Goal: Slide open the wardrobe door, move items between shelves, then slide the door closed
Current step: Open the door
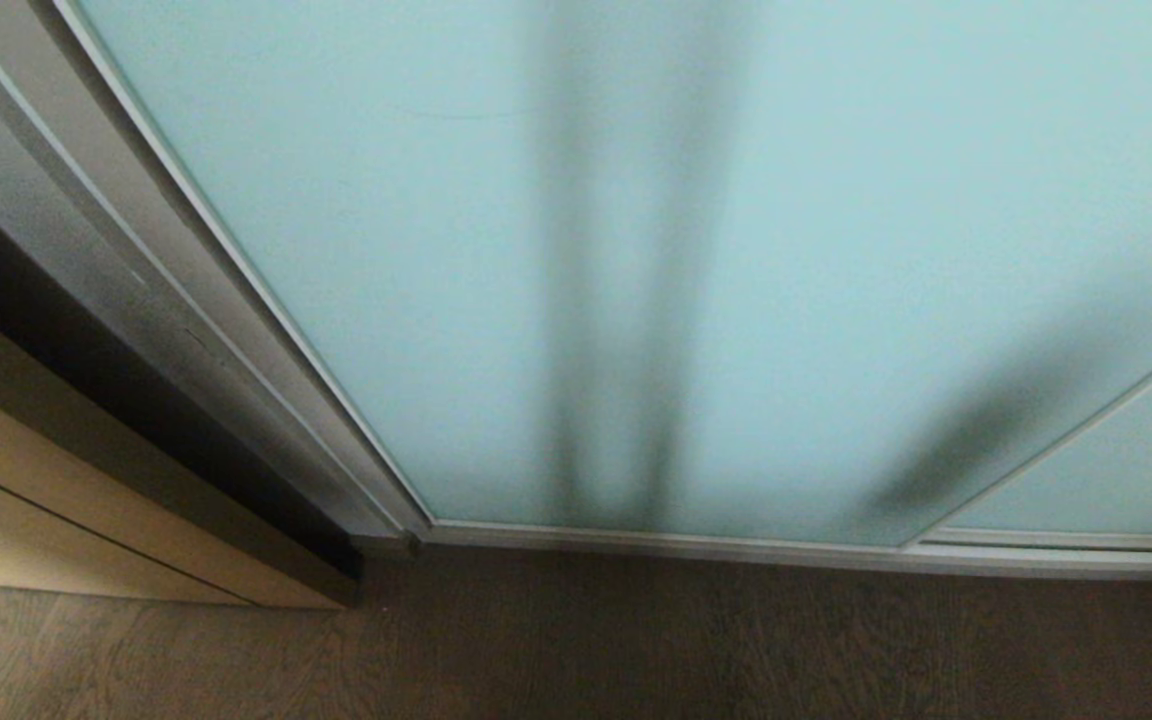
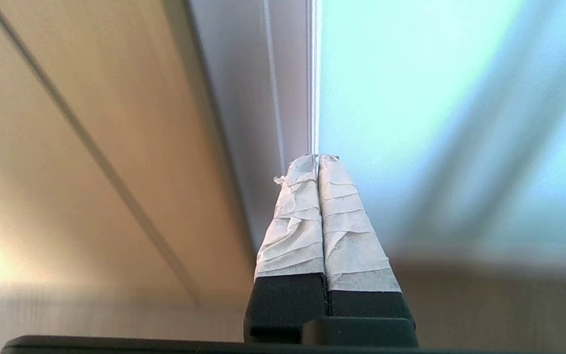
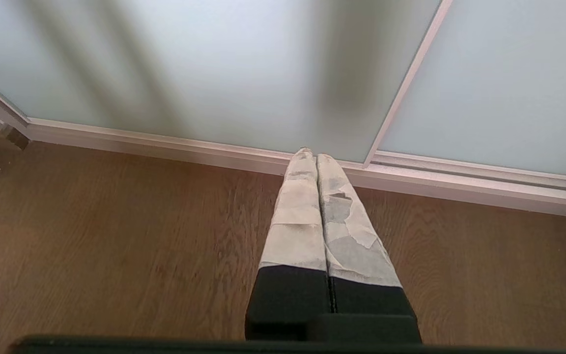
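Sliding wardrobe door (image 1: 416, 260) shut, frosted glass filling most of the head view, silver frame (image 1: 236, 290) along its left edge, light wood panel (image 1: 56, 520) beyond. Second glass panel (image 1: 1116, 470) at lower right. Wood floor (image 1: 576, 640) below. Left gripper (image 2: 318, 158) closed, empty, pointing at the frame edge. Right gripper (image 3: 312, 153) closed, empty, above the floor near the bottom rail (image 3: 165, 145).

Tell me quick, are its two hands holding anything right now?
Left hand: closed, holding nothing, raised near the glass door's edge.
Right hand: closed, holding nothing, over the floor.
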